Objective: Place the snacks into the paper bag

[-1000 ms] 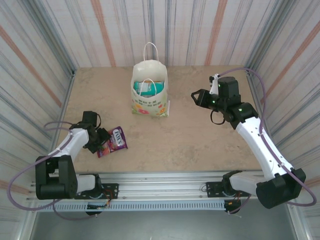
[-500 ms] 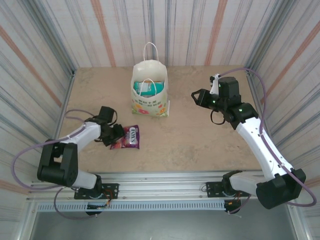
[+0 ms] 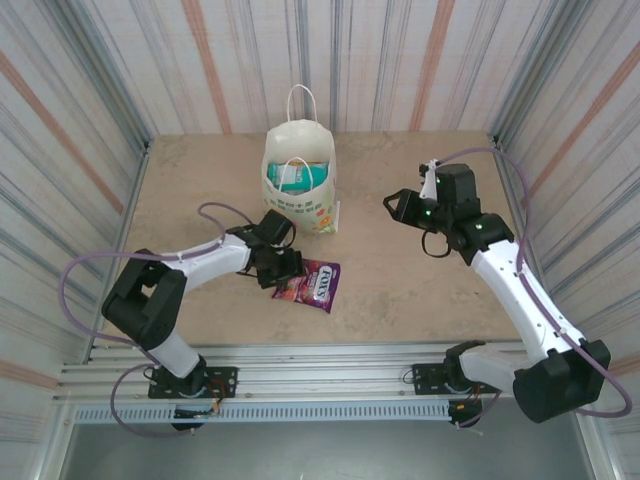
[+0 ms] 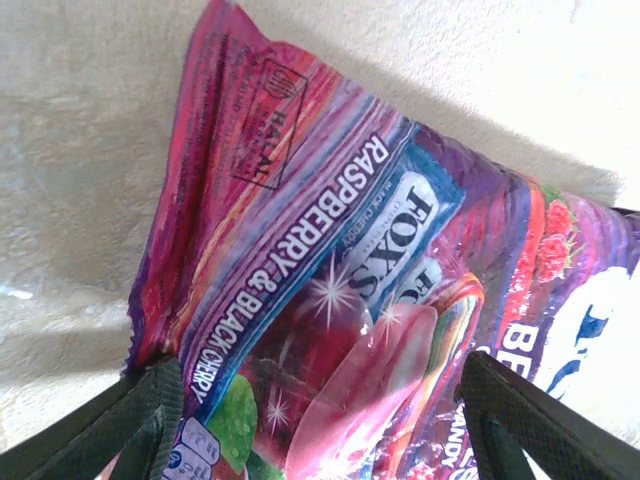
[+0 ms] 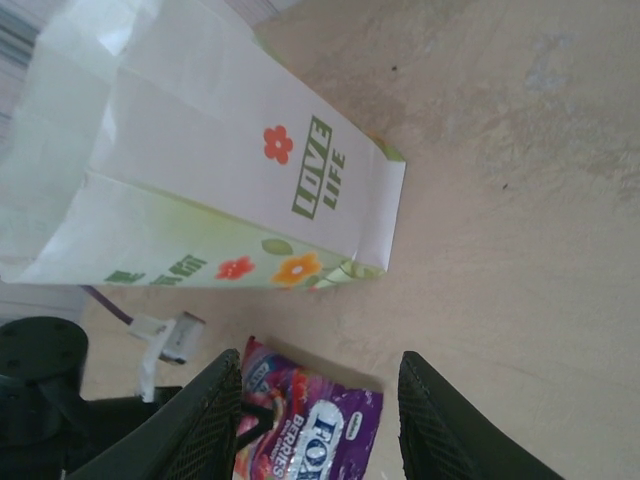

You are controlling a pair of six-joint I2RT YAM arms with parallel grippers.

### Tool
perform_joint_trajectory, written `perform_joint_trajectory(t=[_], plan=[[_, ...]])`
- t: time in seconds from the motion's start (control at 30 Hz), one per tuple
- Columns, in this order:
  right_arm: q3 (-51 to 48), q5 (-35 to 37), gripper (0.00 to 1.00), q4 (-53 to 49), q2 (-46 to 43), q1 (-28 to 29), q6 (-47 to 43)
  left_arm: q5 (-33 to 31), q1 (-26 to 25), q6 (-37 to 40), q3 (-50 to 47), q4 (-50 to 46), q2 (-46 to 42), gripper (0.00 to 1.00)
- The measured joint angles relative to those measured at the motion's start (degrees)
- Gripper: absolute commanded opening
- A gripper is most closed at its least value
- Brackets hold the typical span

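Since a second ago my left arm has swung from the table's near-left corner toward the middle of the near edge, and the purple packet [image 3: 312,284] has come along with it. My left gripper [image 3: 284,271] holds that packet by one short end, its jaws set wide across the packet's width; in the left wrist view the shiny wrapper runs away from between the jaws, with its lettering running crossways. From above, the packet's long axis lies roughly along the near edge of the table [image 3: 400,290], slightly slanted. Its gripped end is toward the left and its free end points right and a little toward the near edge. I cannot tell whether it rests on the table or hangs just clear of it.

Farther in, on the right half of the table, my right gripper [image 3: 394,201] hovers with its jaws part open and nothing between them. It points left toward the bag and has barely shifted in the last second.

Beyond the packet, at the middle of the table toward the far edge, the paper bag [image 3: 297,205] stands upright with its mouth open and its white loop handles [image 3: 301,104] standing up. A teal packet [image 3: 308,176] lies inside it. In the right wrist view the bag's narrow side shows green lettering and small flowers, with the purple packet near its foot but apart from it.
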Motion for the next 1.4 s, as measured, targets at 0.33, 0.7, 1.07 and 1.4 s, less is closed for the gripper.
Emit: perform_joint_trajectory(t=[0.33,0.7,1.07,1.4], plan=[[-7.7,-4.0,0.43,-2.8,0.0,4.0,4.5,2.4,7.4,2.9,-8.7,4.8,-11.0,0.67],[-16.6,-8.6,0.44,2.0,5.8,13.2,13.1,10.8,13.2,9.9,-14.7,12.5,-10.4,0.58],[-16.5,-13.8,0.41,7.4,17.7,17.2,14.2,21.4,15.4,10.6,-17.1,22.1,-4.6,0.56],[-14.6,-14.9,0.35,10.6,26.0,18.2,13.2,26.1,15.5,10.6,-18.9,26.3,-3.7,0.56]])
